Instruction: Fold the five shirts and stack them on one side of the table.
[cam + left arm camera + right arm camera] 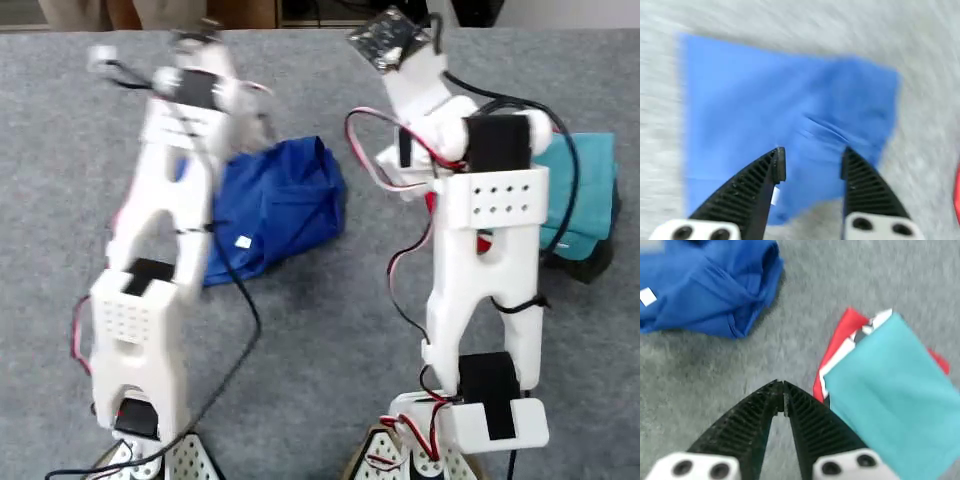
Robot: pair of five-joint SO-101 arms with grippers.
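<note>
Blue shirt: long axis apparently 1-to-7 o'clock. Left gripper spread above it; right gripper pressed together, empty.

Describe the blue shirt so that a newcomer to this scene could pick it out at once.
On the grey table, look beside the white left arm, towards the table's middle. The blue shirt lies there alone, loosely rumpled with a small white tag showing, unlike the flat, squared teal shirt.

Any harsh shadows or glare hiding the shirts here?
High view: even light, no glare on the blue shirt. Right wrist view: a soft shadow under that shirt's edge, teal shirt evenly lit. Left wrist view: no hard shadows.
</note>
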